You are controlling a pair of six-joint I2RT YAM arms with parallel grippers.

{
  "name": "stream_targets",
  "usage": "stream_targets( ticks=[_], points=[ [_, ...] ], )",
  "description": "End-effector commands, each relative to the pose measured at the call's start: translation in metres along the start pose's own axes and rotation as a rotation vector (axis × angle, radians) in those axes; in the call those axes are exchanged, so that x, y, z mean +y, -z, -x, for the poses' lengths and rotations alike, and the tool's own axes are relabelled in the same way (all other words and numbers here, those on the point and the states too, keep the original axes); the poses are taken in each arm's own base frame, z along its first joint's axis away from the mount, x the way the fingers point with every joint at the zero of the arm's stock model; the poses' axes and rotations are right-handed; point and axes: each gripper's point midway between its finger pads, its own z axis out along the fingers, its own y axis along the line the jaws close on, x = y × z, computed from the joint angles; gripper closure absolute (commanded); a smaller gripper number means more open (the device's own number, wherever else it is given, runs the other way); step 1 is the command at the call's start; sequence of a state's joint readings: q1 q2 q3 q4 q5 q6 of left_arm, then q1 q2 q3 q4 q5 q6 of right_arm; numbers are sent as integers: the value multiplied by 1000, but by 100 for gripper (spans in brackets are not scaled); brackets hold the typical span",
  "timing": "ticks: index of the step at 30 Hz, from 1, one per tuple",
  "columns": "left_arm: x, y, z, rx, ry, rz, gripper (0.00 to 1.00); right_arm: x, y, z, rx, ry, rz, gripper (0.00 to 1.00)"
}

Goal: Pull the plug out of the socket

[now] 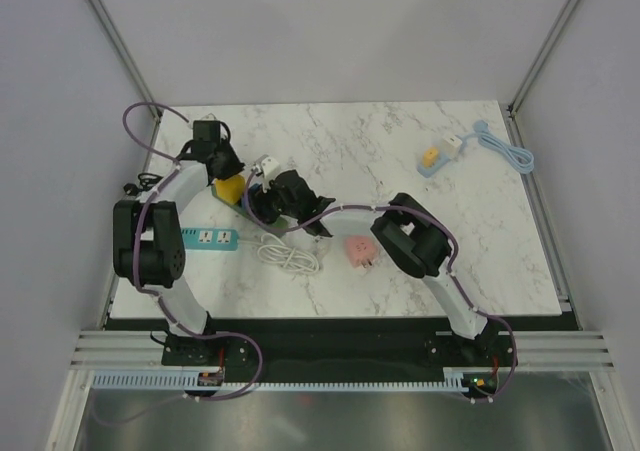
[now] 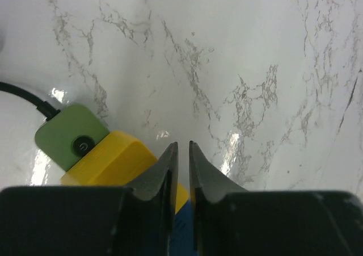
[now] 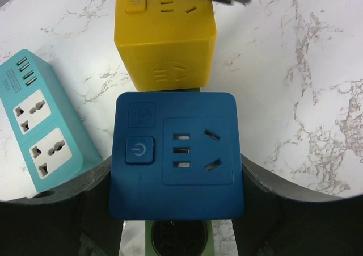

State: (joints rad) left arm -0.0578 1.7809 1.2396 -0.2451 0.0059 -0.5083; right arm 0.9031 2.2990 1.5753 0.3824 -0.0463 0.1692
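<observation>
From above, both arms meet at the marble table's (image 1: 400, 171) left side, over the yellow cube socket (image 1: 229, 188); bare marble spreads right.

The left gripper (image 2: 181, 149) hangs nearly closed, a slit between its fingers, gripping nothing.

The right gripper's (image 3: 177, 171) jaws are spread, clamping the blue cube socket (image 3: 177, 154), beside a teal power strip (image 3: 39, 131).

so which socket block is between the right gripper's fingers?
The dark blue cube, gripped at both sides. The yellow cube sits just beyond it; the teal strip lies apart, untouched.

Pink block (image 1: 360, 251), teal power strip (image 1: 209, 238), perhaps a yellow adapter (image 1: 430, 157).
</observation>
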Motion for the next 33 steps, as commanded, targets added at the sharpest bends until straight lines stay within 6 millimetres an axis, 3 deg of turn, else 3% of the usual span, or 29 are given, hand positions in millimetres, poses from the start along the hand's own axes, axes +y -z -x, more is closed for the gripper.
stream_targets(
  ticks=[1,2,4,6,8,9,10,11,13,14,17,20,27,33],
  points=[
    [23,40,5,39,-14,42,77,-59,15,110,-267,-59,-145,100],
    [32,50,22,11,35,16,64,-58,14,111,-264,-70,-127,100],
    [28,74,45,-47,83,-42,52,-66,13,109,-262,-101,-128,100],
    [38,88,55,-73,134,-66,42,-68,12,106,-253,-119,-123,100],
    [44,106,64,-113,190,-95,40,-70,10,105,-251,-146,-122,100],
    [43,107,49,-78,210,-129,40,-71,9,106,-251,-157,-118,100],
    [40,114,48,-95,232,-158,40,-71,7,106,-251,-166,-117,100],
    [40,110,29,-50,248,-178,41,-69,6,107,-252,-175,-112,100],
    [37,109,15,-25,287,-208,43,-65,2,105,-243,-184,-80,100],
    [37,105,-4,25,312,-232,43,-64,1,105,-241,-194,-76,100],
    [25,104,-17,45,364,-331,43,-62,-1,102,-229,-208,-65,100],
    [31,97,-44,79,423,-332,40,-60,-1,103,-230,-213,-56,100],
    [37,84,-57,81,484,-324,34,-55,-2,104,-230,-233,-30,100],
    [37,66,-43,31,543,-331,34,-54,0,104,-233,-231,-21,100]
  ],
)
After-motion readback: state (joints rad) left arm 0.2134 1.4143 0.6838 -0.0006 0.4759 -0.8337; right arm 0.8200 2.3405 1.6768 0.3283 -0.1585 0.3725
